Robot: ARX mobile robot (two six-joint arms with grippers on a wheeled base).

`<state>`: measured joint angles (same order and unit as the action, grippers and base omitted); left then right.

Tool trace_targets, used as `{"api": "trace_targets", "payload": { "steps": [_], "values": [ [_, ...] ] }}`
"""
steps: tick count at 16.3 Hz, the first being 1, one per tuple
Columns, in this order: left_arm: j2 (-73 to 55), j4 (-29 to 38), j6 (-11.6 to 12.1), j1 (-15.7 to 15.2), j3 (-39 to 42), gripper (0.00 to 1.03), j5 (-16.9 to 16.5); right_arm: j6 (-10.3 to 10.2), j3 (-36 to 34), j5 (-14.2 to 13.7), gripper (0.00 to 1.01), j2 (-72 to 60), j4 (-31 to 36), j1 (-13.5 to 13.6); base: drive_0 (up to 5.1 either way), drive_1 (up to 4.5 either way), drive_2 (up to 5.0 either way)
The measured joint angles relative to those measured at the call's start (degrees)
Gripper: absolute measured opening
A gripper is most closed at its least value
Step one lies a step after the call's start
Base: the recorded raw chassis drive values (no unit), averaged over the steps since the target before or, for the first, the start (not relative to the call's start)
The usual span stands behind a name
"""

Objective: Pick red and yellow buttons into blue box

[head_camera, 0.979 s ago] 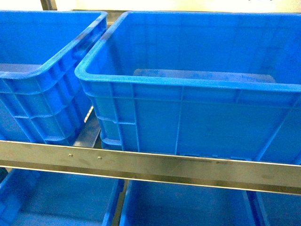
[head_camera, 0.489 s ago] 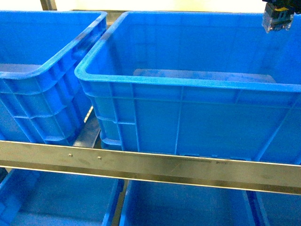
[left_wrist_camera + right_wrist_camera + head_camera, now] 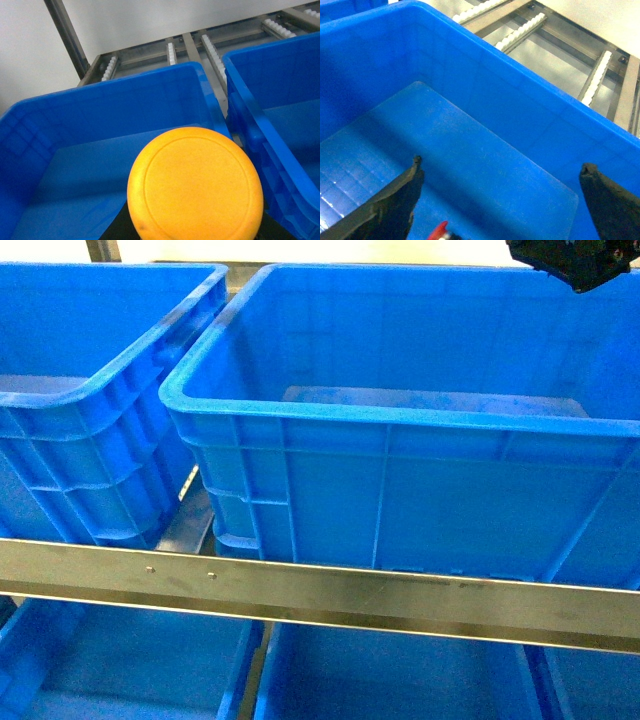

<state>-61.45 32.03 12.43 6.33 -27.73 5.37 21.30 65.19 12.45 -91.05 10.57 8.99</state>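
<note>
The yellow button's (image 3: 196, 186) round orange-yellow cap fills the lower middle of the left wrist view. My left gripper (image 3: 194, 237) is shut on it; only its black fingers (image 3: 118, 231) show beneath the cap. It hangs over the left blue box (image 3: 100, 112). My right gripper (image 3: 501, 172) stands open over the floor of the big blue box (image 3: 485, 90). The red button (image 3: 439, 232) shows just its red cap at the bottom edge, below and apart from the jaws. In the head view the right gripper (image 3: 572, 260) is a dark shape at the top right, above the big blue box (image 3: 400, 415).
Two blue boxes stand side by side on a roller rack, the smaller-looking one (image 3: 90, 390) on the left. A metal rail (image 3: 320, 585) crosses in front, with more blue bins (image 3: 130, 670) on the level below. Rollers (image 3: 520, 32) and a white wall lie behind.
My right gripper entered the head view at the top right. Half a second ago a button's clear base hung there; now only the dark gripper shows.
</note>
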Motion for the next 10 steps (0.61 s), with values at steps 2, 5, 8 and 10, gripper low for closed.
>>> {"api": "trace_targets", "payload": {
  "steps": [2,5,8,10],
  "values": [
    [0.00,0.00,0.00,0.00,0.00,0.23,0.00,0.00,0.00,0.00,0.97,0.00,0.00,0.00,0.0,0.00,0.0],
    [-2.89,-1.27,-0.13,1.84,-1.97,0.23,0.17,0.00,0.02,0.00,0.98,0.00,0.00,0.00,0.0,0.00,0.0],
    [-17.18,-4.98,-0.13,8.72,-14.82,0.23,-4.15,0.00,0.09,0.04,0.98,0.00,0.04,0.00,0.0,0.00,0.0],
    [-23.71,-7.30,0.39,12.22,-21.57,0.23,-5.22,0.00,0.09,0.04,0.98,0.00,0.07,-0.04,0.0,0.00,0.0]
  ]
}}
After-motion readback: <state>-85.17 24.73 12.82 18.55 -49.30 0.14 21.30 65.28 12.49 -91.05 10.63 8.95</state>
